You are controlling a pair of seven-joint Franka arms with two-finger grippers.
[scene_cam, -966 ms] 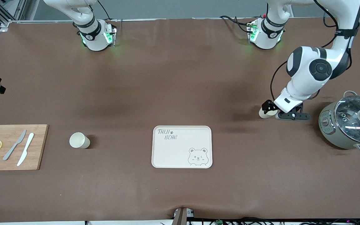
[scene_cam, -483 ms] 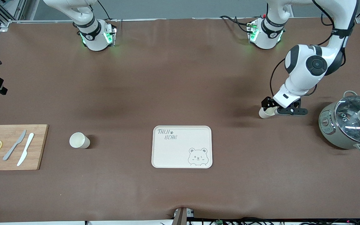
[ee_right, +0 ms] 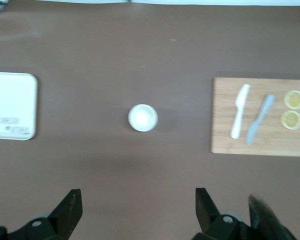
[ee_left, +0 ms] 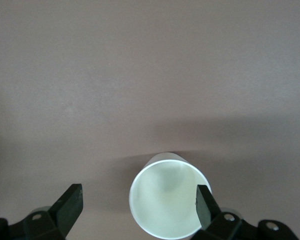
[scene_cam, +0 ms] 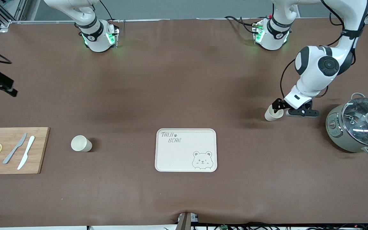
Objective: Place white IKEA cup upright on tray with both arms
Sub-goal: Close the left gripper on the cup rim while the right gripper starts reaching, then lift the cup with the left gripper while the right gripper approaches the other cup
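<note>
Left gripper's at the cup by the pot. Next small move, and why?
Probably shift the left gripper sideways to centre it on the white cup, then close. The jaws are open, but one finger overlaps the rim while the other stands well clear.

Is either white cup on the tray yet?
No. The tray is bare; one cup stands beside the cutting board, the other cup at the left gripper.
</note>
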